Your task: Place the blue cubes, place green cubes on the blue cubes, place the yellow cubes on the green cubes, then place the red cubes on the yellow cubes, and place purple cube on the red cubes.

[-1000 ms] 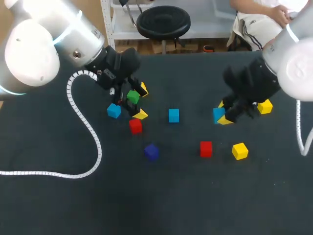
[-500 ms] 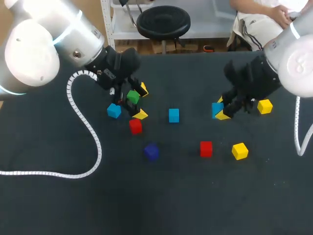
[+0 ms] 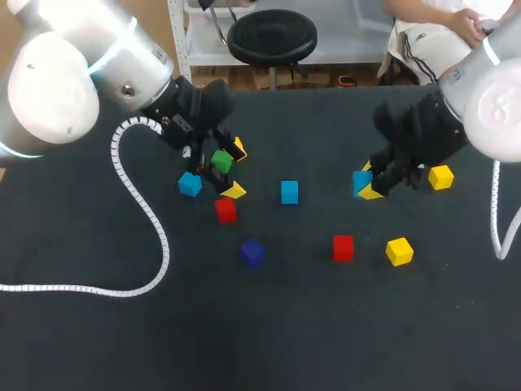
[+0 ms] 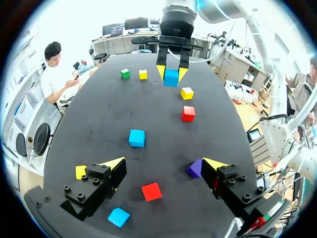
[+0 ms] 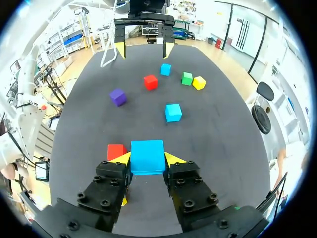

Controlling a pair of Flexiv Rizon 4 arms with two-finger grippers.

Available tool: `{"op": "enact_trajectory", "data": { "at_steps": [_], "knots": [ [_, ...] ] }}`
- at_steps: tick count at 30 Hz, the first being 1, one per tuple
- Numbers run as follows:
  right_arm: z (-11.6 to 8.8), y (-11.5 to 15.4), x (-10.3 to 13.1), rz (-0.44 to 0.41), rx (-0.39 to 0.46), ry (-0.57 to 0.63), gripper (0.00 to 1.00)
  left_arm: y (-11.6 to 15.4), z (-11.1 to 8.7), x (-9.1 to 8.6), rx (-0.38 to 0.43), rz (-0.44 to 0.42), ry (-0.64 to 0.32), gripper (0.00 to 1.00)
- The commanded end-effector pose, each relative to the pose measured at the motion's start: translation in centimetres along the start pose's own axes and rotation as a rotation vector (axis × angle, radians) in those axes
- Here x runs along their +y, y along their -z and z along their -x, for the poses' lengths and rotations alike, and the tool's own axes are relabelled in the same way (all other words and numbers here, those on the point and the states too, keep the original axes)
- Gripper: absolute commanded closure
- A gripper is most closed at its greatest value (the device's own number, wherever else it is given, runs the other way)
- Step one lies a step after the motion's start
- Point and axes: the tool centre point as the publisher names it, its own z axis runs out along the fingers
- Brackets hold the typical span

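Right fingers (image 5: 173,159) clamp a blue cube (image 5: 147,156).
Bright, plain and sharp-edged, it sits between the yellow tips over the dark worktop (image 3: 326,326); left fingers (image 4: 115,163) spread wide above a red cube (image 4: 151,191).

My tabletop (image 3: 269,342) is a dark, matte sheet. I take the middle blue cube (image 3: 289,192) as my mark. A red cube (image 3: 225,209) lies to its left and slightly nearer me. A second blue cube (image 3: 190,184) lies further left, and a green cube (image 3: 221,160) left and farther back. The purple cube (image 3: 251,252) sits nearer me on the left. A second red cube (image 3: 343,247) and a yellow cube (image 3: 399,251) sit nearer me on the right. Another yellow cube (image 3: 441,177) lies far right. A white coiled cable (image 3: 166,252) trails across the left side.
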Motion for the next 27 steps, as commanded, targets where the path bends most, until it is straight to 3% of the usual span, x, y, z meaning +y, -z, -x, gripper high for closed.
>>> {"op": "enact_trajectory", "data": {
  "at_steps": [1,5,12,18,27],
  "knots": [
    [0.4,-0.1,-0.1,0.001,-0.011,0.013,1.0,0.0,0.0,0.1,-0.001,-0.003,-0.002,0.0],
    [1.5,-0.6,-0.2,-0.006,-0.047,0.029,1.0,0.0,0.0,0.1,-0.001,-0.003,-0.002,0.0],
    [0.4,-3.3,0.2,0.034,-0.145,-0.025,1.0,0.0,0.0,0.1,-0.001,-0.003,-0.002,0.0],
    [0.6,-5.9,-0.1,0.095,-0.132,-0.009,1.0,0.0,0.0,0.1,-0.001,-0.003,-0.002,0.0],
    [2.0,-6.9,-1.7,0.129,-0.119,0.024,1.0,0.0,0.0,0.1,-0.001,-0.003,-0.002,0.0]
  ]
}}
